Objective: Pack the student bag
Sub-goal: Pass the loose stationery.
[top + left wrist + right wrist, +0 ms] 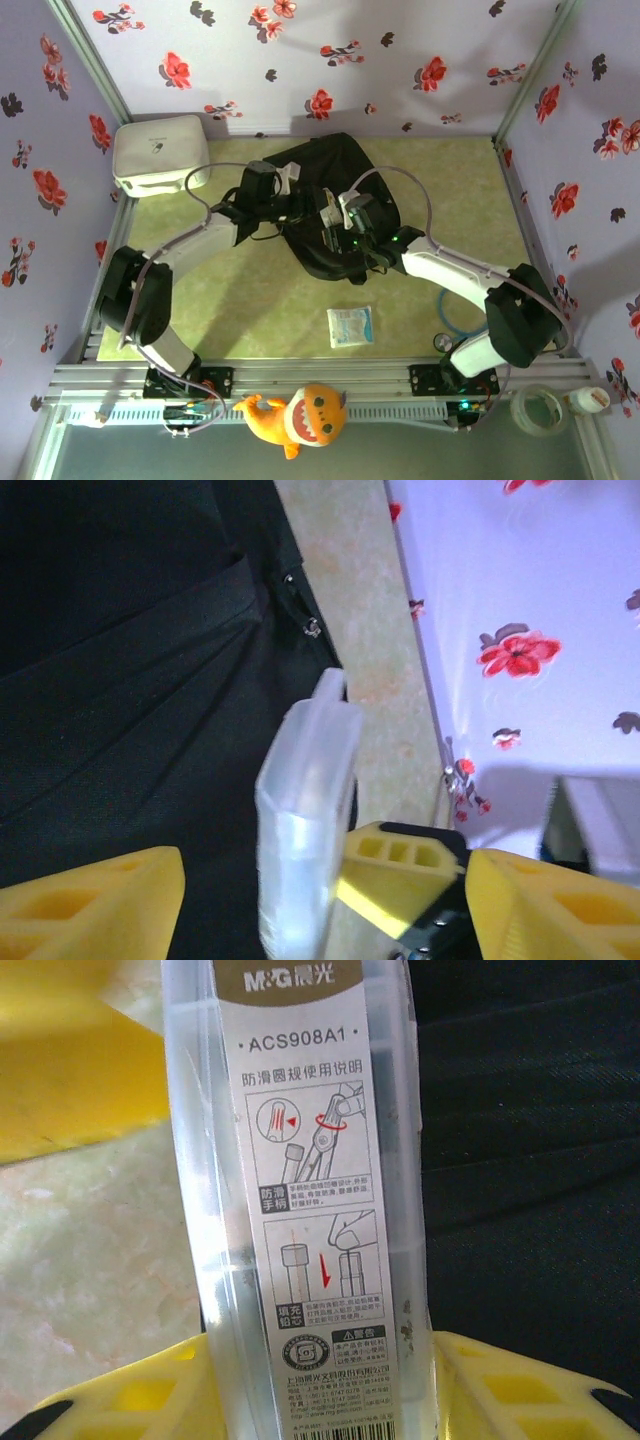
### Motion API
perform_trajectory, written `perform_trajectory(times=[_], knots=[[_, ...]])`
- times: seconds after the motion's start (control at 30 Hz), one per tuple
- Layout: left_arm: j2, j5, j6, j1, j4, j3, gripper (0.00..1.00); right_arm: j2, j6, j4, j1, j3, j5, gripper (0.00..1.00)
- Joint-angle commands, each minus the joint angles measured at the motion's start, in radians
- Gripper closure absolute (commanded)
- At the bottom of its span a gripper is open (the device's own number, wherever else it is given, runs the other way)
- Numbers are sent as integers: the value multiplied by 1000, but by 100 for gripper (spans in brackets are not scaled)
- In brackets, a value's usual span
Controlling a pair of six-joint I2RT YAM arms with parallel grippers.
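Observation:
The student bag (335, 165) is a black fabric backpack lying flat at the middle back of the green table; its dark cloth also shows in the left wrist view (130, 680) and the right wrist view (530, 1160). A clear plastic case (310, 1210) with a printed label stands upright between my right gripper's (320, 1390) yellow fingers, which are shut on its sides. In the left wrist view the same case (305, 810) stands inside my left gripper (325, 880), whose jaws are wide apart and not touching it. Both grippers meet over the middle of the bag.
A white rounded-corner box (160, 155) sits at the back left. A small white packet (350, 326) lies on the table in front of the bag. An orange plush toy (295, 415) and a tape roll (540, 408) rest by the front rail. Floral walls close three sides.

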Motion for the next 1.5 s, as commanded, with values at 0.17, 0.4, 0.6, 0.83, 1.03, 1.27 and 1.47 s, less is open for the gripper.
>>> perform_trajectory(times=[0.17, 0.4, 0.6, 0.83, 1.03, 1.27, 1.47], knots=[[52, 85, -28, 7, 59, 28, 52, 21, 17, 52, -8, 47, -60, 52], [62, 88, -97, 30, 134, 24, 77, -14, 76, 65, -21, 43, -106, 48], [58, 126, -169, 63, 247, 16, 89, -69, 205, 117, -78, 12, -207, 34], [54, 198, -302, 118, 420, -13, 89, -150, 517, 298, -199, -83, -333, 14], [40, 215, -380, 129, 508, -26, 89, -142, 683, 385, -230, -90, -426, 12], [53, 220, -491, 128, 643, -44, 89, -57, 833, 599, -230, -68, -521, 17], [65, 223, -540, 129, 698, -49, 89, -2, 911, 747, -230, -55, -552, 30]])
